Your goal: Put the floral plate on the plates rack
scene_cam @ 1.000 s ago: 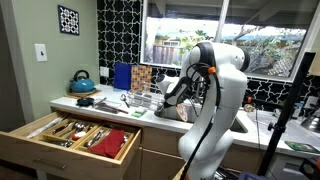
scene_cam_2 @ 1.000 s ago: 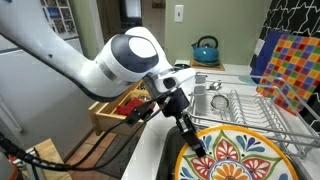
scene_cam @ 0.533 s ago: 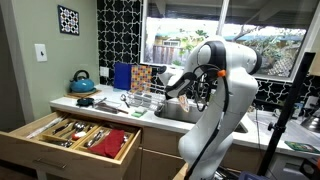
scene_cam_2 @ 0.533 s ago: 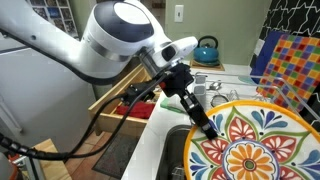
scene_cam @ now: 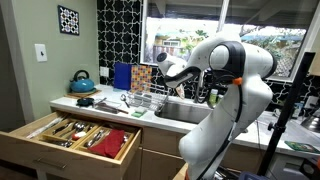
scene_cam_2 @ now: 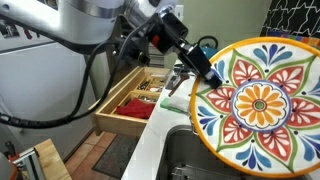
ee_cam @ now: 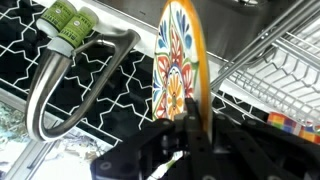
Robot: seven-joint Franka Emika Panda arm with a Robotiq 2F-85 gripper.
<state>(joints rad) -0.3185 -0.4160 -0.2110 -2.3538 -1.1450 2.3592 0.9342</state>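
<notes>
The floral plate [scene_cam_2: 258,108], yellow-rimmed with a bright flower pattern, hangs upright in the air. My gripper [scene_cam_2: 205,72] is shut on its left rim. In the wrist view the plate [ee_cam: 178,62] stands edge-on between my fingers [ee_cam: 160,142], with my gripper [ee_cam: 192,125] closed on its rim. The silvery wire plates rack [ee_cam: 278,72] lies to the right of the plate there. In an exterior view my gripper [scene_cam: 164,72] holds the plate above the counter, over the sink. The rack is hidden behind the plate in the close exterior view.
A sink faucet [ee_cam: 72,72] curves to the left of the plate, with a green-labelled bottle [ee_cam: 66,22] by it. An open wooden cutlery drawer [scene_cam: 78,135] juts out below the counter. A blue kettle [scene_cam: 83,81] and a colourful tile board [scene_cam: 141,76] stand on the counter.
My gripper has lifted the plate up out of the sink area and swung it higher. The plate now stands upright above counter level.
</notes>
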